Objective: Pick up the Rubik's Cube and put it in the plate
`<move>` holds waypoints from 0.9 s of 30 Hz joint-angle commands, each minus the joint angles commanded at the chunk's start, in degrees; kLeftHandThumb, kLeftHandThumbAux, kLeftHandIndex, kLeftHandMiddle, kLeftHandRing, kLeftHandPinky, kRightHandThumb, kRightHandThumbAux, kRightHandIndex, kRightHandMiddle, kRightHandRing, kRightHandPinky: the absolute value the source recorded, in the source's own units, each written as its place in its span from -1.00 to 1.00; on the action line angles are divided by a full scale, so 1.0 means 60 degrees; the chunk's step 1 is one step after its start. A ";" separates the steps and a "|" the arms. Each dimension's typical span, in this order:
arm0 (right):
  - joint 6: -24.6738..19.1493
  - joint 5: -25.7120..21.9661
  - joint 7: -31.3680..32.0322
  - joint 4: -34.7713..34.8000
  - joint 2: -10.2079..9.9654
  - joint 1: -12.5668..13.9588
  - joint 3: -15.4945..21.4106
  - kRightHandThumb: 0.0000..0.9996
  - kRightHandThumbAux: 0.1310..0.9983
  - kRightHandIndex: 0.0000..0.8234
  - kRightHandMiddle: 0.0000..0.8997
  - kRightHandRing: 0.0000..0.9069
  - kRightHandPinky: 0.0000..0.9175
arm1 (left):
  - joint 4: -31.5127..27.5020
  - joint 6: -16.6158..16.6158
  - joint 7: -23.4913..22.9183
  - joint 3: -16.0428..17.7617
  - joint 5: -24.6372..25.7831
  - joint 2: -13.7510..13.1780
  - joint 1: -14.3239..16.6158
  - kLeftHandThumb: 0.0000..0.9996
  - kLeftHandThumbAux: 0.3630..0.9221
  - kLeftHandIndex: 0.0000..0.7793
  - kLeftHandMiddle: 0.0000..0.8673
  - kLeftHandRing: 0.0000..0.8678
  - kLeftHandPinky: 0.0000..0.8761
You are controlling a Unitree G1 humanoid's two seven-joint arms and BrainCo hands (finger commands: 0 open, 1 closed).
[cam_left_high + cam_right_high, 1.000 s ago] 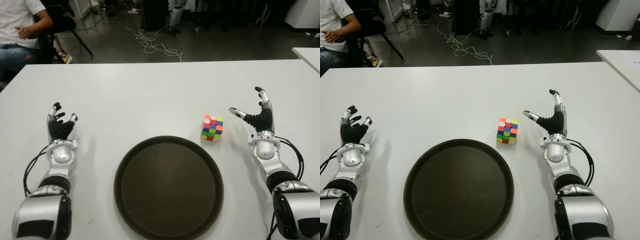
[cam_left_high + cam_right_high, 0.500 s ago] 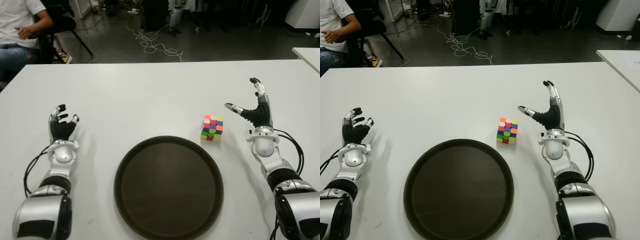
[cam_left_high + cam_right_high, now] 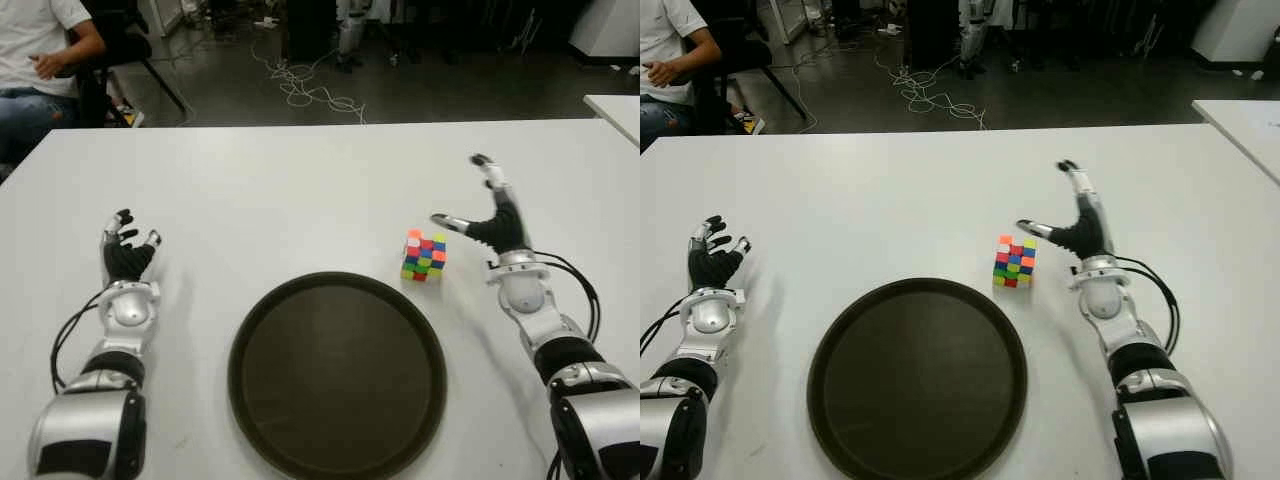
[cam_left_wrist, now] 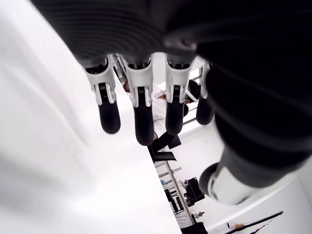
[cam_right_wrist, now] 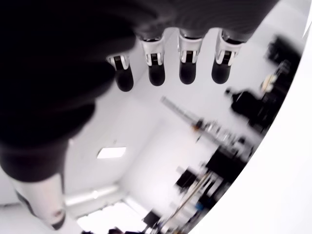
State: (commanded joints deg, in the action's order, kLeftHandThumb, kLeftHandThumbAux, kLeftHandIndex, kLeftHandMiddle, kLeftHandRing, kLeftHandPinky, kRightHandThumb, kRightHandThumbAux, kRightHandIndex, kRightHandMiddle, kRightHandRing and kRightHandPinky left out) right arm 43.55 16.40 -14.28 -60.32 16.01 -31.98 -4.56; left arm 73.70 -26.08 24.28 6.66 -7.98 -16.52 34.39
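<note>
A multicoloured Rubik's Cube [image 3: 424, 255] sits on the white table [image 3: 300, 190], just beyond the right rim of a round dark plate [image 3: 337, 372]. My right hand [image 3: 480, 210] is raised just right of the cube, fingers spread and holding nothing; its thumb reaches toward the cube's top without touching it. In the right wrist view its fingers [image 5: 186, 63] are extended with nothing between them. My left hand [image 3: 127, 255] shows at the table's left, left of the plate, fingers relaxed and empty.
A seated person [image 3: 40, 60] is at the far left beyond the table. Cables [image 3: 310, 85] lie on the floor behind. Another white table's corner [image 3: 615, 105] shows at the right.
My right hand has risen and moved left toward the cube, its thumb now near the cube's top. The cube, plate and left hand have stayed put.
</note>
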 joint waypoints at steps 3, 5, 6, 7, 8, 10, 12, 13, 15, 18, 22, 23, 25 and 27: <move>0.0058 -0.0038 0.0229 0.0069 -0.0019 0.0028 0.0016 -1.00 0.24 -0.86 -0.84 -0.88 -0.80 | -0.0006 0.0037 0.0055 -0.0028 -0.0026 0.0020 0.0013 -0.97 0.40 -0.61 -0.58 -0.58 -0.64; 0.0081 -0.0062 0.0399 0.0094 -0.0008 0.0036 0.0022 -1.00 0.20 -0.87 -0.85 -0.88 -0.80 | -0.0011 0.0044 0.0090 -0.0043 -0.0035 0.0035 0.0019 -0.96 0.41 -0.61 -0.58 -0.58 -0.62; 0.0068 -0.0069 0.0475 0.0104 -0.0003 0.0032 0.0022 -1.00 0.18 -0.87 -0.86 -0.88 -0.80 | -0.0013 0.0047 0.0101 -0.0049 -0.0036 0.0043 0.0024 -0.95 0.41 -0.61 -0.58 -0.57 -0.60; 0.0057 -0.0074 0.0529 0.0113 0.0000 0.0030 0.0026 -1.00 0.16 -0.88 -0.86 -0.88 -0.80 | -0.0014 0.0050 0.0109 -0.0053 -0.0035 0.0048 0.0028 -0.95 0.40 -0.61 -0.58 -0.57 -0.60; 0.0005 -0.0048 0.0580 0.0102 0.0009 0.0015 0.0007 -1.00 0.13 -0.88 -0.87 -0.89 -0.80 | -0.0016 0.0049 0.0100 -0.0040 -0.0014 0.0055 0.0032 -0.95 0.40 -0.61 -0.58 -0.57 -0.59; -0.0057 -0.0026 0.0653 0.0089 0.0028 -0.0005 -0.0005 -1.00 0.10 -0.90 -0.89 -0.91 -0.82 | -0.0018 0.0051 0.0094 -0.0026 0.0010 0.0070 0.0042 -0.96 0.39 -0.59 -0.59 -0.57 -0.60; -0.0087 -0.0015 0.0701 0.0045 0.0049 -0.0022 0.0001 -1.00 0.09 -0.92 -0.91 -0.93 -0.83 | -0.0021 0.0044 0.0101 -0.0010 0.0030 0.0090 0.0051 -0.96 0.39 -0.58 -0.59 -0.57 -0.60; -0.0101 -0.0005 0.0717 0.0014 0.0058 -0.0030 0.0003 -1.00 0.09 -0.92 -0.91 -0.93 -0.83 | -0.0022 0.0038 0.0103 0.0001 0.0043 0.0099 0.0054 -0.96 0.39 -0.58 -0.59 -0.57 -0.60; -0.0175 0.0052 0.0745 -0.0028 0.0099 -0.0048 -0.0023 -1.00 0.07 -0.92 -0.92 -0.94 -0.85 | -0.0025 0.0024 0.0133 0.0027 0.0068 0.0130 0.0060 -0.93 0.39 -0.58 -0.59 -0.57 -0.59; -0.0269 0.0119 0.0786 -0.0032 0.0154 -0.0057 -0.0066 -1.00 0.05 -0.93 -0.93 -0.95 -0.85 | -0.0027 0.0029 0.0189 0.0022 0.0061 0.0157 0.0066 -0.91 0.38 -0.58 -0.60 -0.58 -0.61; -0.0357 0.0182 0.0901 -0.0026 0.0218 -0.0067 -0.0121 -1.00 0.03 -0.92 -0.94 -0.95 -0.84 | -0.0033 0.0056 0.0240 0.0009 0.0052 0.0181 0.0076 -0.92 0.37 -0.62 -0.62 -0.62 -0.68; -0.0367 0.0187 0.0923 -0.0023 0.0226 -0.0069 -0.0124 -1.00 0.02 -0.91 -0.94 -0.94 -0.83 | -0.0034 0.0059 0.0246 0.0006 0.0052 0.0184 0.0077 -0.93 0.37 -0.63 -0.63 -0.63 -0.70; -0.0413 0.0206 0.1085 -0.0025 0.0279 -0.0097 -0.0160 -1.00 0.01 -0.91 -0.94 -0.94 -0.82 | -0.0043 0.0044 0.0227 0.0010 0.0064 0.0203 0.0076 -0.93 0.37 -0.64 -0.63 -0.64 -0.71; -0.0459 0.0228 0.1215 -0.0019 0.0328 -0.0114 -0.0198 -1.00 -0.01 -0.90 -0.94 -0.91 -0.77 | -0.0049 0.0025 0.0214 0.0014 0.0074 0.0220 0.0074 -0.89 0.37 -0.65 -0.63 -0.64 -0.69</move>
State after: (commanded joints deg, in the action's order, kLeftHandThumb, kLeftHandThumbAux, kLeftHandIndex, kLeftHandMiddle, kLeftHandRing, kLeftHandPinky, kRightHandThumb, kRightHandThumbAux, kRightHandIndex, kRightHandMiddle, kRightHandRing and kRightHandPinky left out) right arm 40.79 17.77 -6.99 -60.44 17.98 -32.66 -5.75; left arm 73.40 -25.93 25.56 6.75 -7.54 -15.20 34.83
